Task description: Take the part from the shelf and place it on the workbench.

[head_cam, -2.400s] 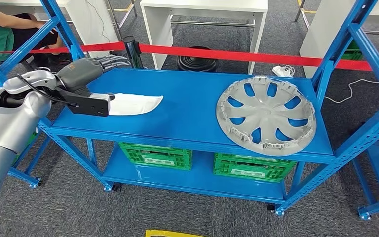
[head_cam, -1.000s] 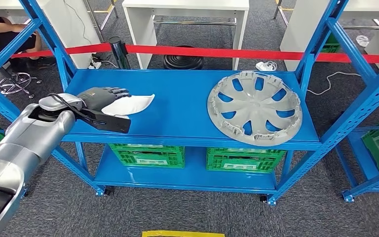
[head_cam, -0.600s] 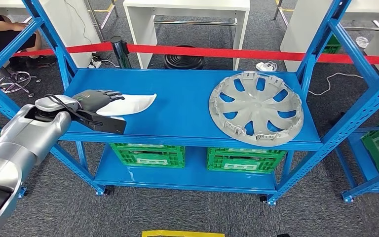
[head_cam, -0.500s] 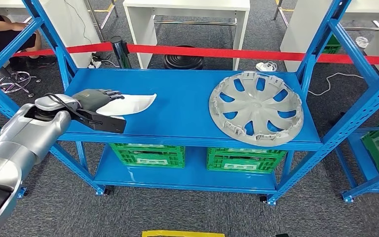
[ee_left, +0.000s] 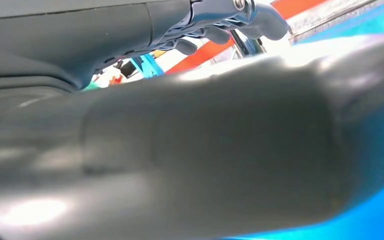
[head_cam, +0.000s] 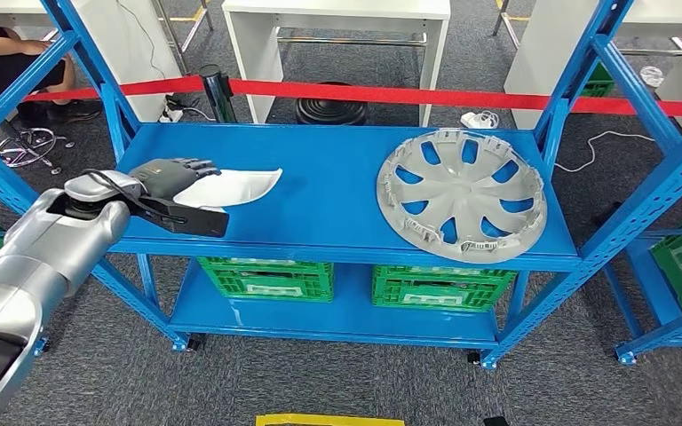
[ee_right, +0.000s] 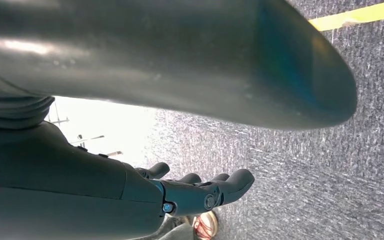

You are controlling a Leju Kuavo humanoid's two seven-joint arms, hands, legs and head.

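The blue shelf (head_cam: 337, 191) fills the head view, and against the picture from a couple of seconds back the whole scene has slid: the camera has moved, not the rack, so the robot has settled squarely before it. Over the last second the framing is nearly unchanged, so I judge the walking-in is done.

At about 3 o'clock on the top deck lies the silver wheel cover (head_cam: 462, 195), flat and untouched, in the same spot on the deck as earlier.

At about 9 o'clock on that deck lies the white part (head_cam: 231, 188), a flat curved piece with its pointed end toward the wheel cover. It is on the shelf, not lifted.

The left hand (head_cam: 176, 177) sits at the part's 9 o'clock end, dark fingers laid over the top of that end. In half a second it has barely shifted, and the part with it. In the left wrist view the thumb (ee_left: 205, 150) blurs across the frame with the fingers (ee_left: 260, 17) curved above it, yet whether they pinch the part or only rest on it I cannot tell.

The right hand (ee_right: 195, 192) hangs over grey carpet, fingers loosely apart, holding nothing.

To my eye the grasp is being set; the lift and the carry to the table remain.
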